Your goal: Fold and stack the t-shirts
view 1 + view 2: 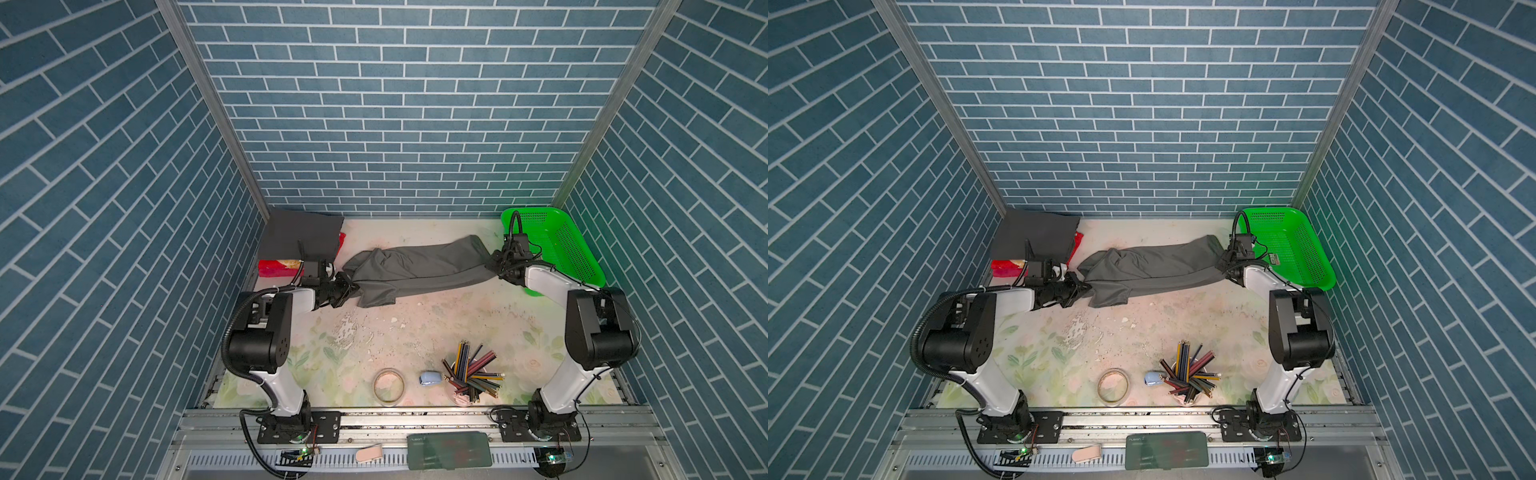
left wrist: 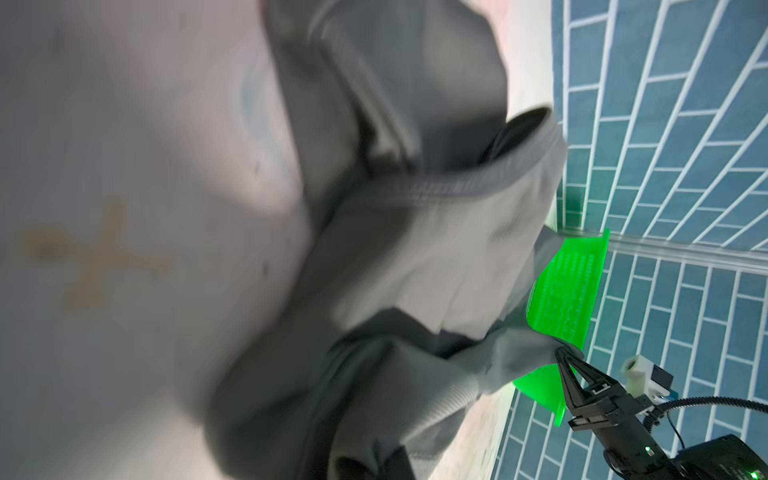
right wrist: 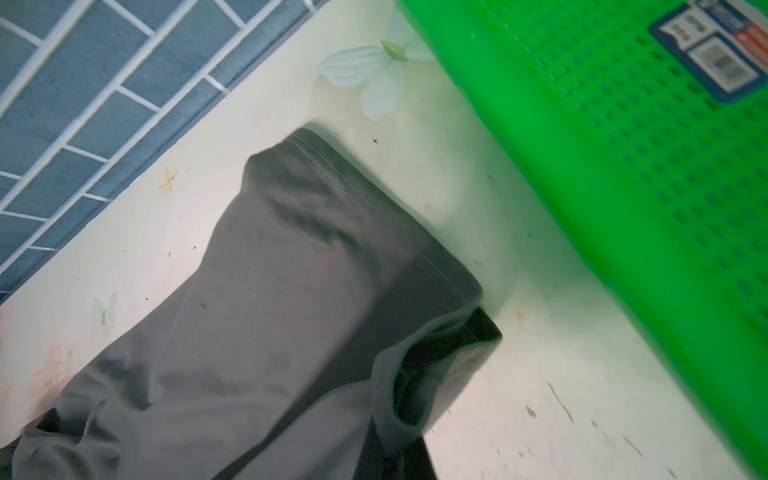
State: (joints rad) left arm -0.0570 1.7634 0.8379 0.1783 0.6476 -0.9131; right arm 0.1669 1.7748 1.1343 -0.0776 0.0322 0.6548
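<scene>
Mid-grey soft cloth t-shirt (image 1: 415,266) held taut, long axis left to right.
My left fingers (image 1: 348,286) pinch its bunched end, my right fingers (image 1: 492,262) its hemmed end beside the green plastic mesh basket (image 1: 557,245), over the table's (image 1: 415,332) far half.

I see the mid-grey t-shirt (image 1: 419,266) stretched long, left to right, toward the rear, with its left end bunched. I see the charcoal t-shirt (image 1: 297,235) folded flat in the back-left corner.
</scene>
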